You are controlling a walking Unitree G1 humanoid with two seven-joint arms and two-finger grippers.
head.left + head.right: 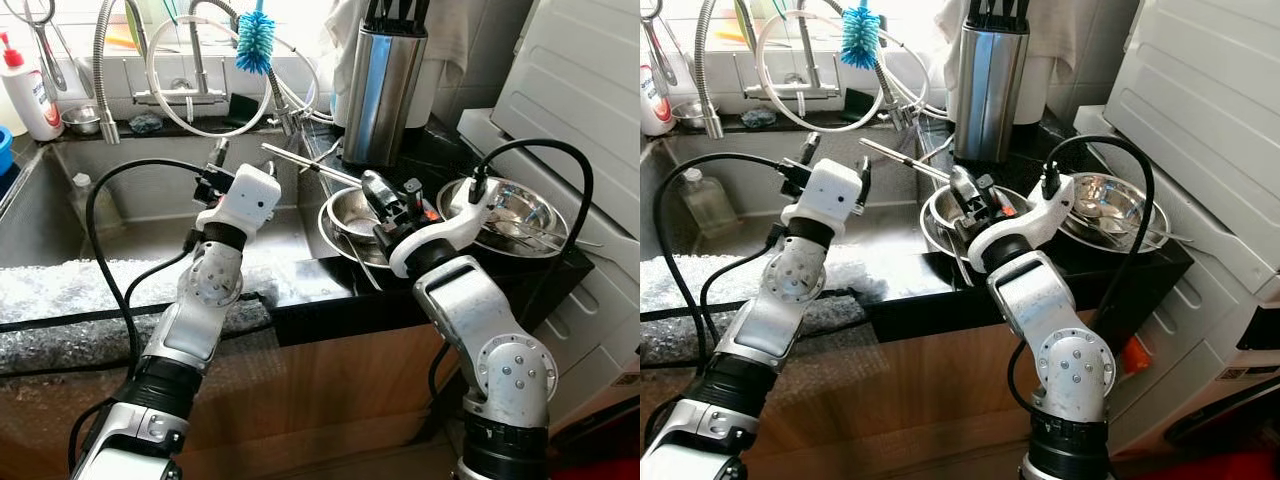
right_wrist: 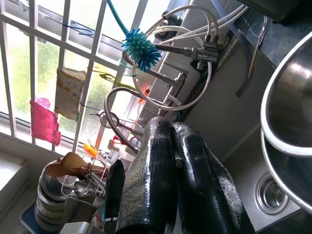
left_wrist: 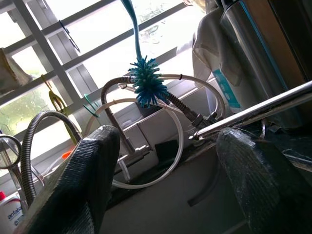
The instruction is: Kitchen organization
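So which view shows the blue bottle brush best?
Left wrist view: the blue bottle brush sits central, bristles sharp against the window. Right wrist view shows it smaller; both eye views catch it small at the top edge.

Both arms raised forward: left gripper (image 3: 165, 190) fingers spread apart, right gripper (image 2: 175, 180) fingers pressed together.

Steel bowls (image 1: 352, 215), seemingly nested, upright on dark counter (image 1: 320, 300)

Sink basin (image 1: 150, 215) open below left gripper (image 1: 218, 160), faucet hoses (image 1: 215, 85) and blue brush (image 1: 255, 42) crowding far rim, nested steel bowls (image 1: 355, 215) and knife block (image 1: 383, 85) blocking right counter.
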